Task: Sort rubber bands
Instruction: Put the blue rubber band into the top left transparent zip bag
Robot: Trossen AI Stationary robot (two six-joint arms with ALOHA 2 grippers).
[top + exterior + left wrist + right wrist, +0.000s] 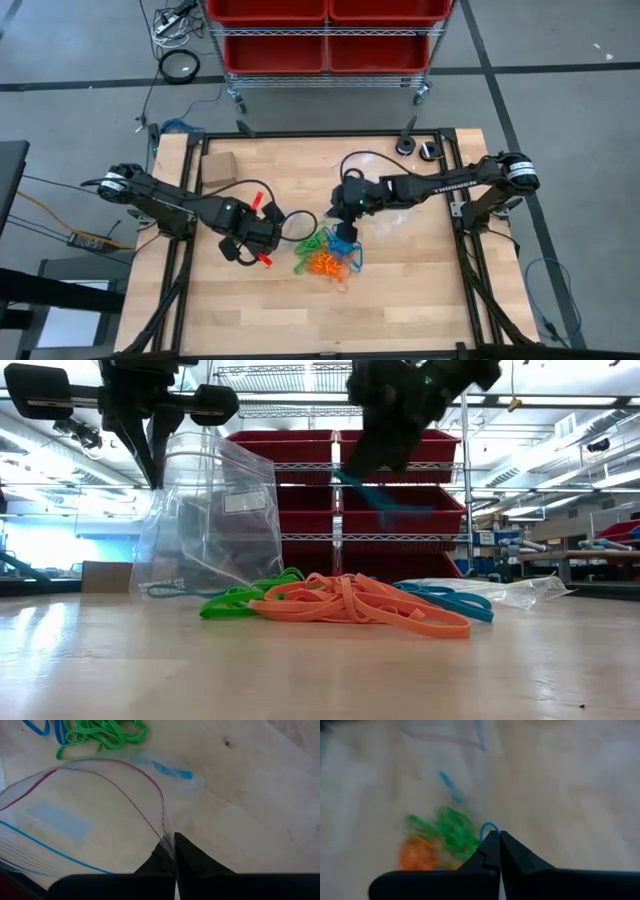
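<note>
A pile of green, orange and blue rubber bands [325, 257] lies mid-table, also seen in the low view [350, 603]. My left gripper [172, 844] is shut on a clear zip bag [212, 510] that stands left of the pile with its mouth open. My right gripper [499, 836] hangs above the pile's far side, shut on one blue rubber band [385, 495]. In the high view the left gripper [266, 236] and the right gripper [345, 230] flank the pile. My left gripper pinches the bag's mouth rim [165, 834] between its two fingers, at the end of the zip lines, coming steeply from above. The bag hangs below the fingers with its mouth gaping, and its bottom [190, 588] rests on the table. My right gripper pinches the blue band between its fingertips, slanting down from the table's right side. A small loop of it [489, 826] sticks out past the tips. The band hangs clear above the pile.
A second clear bag [500, 592] lies flat on the table to the right of the pile. A small tan cardboard box [218, 166] sits at the far left of the table. Red bins on a wire rack [325, 35] stand beyond the far edge.
</note>
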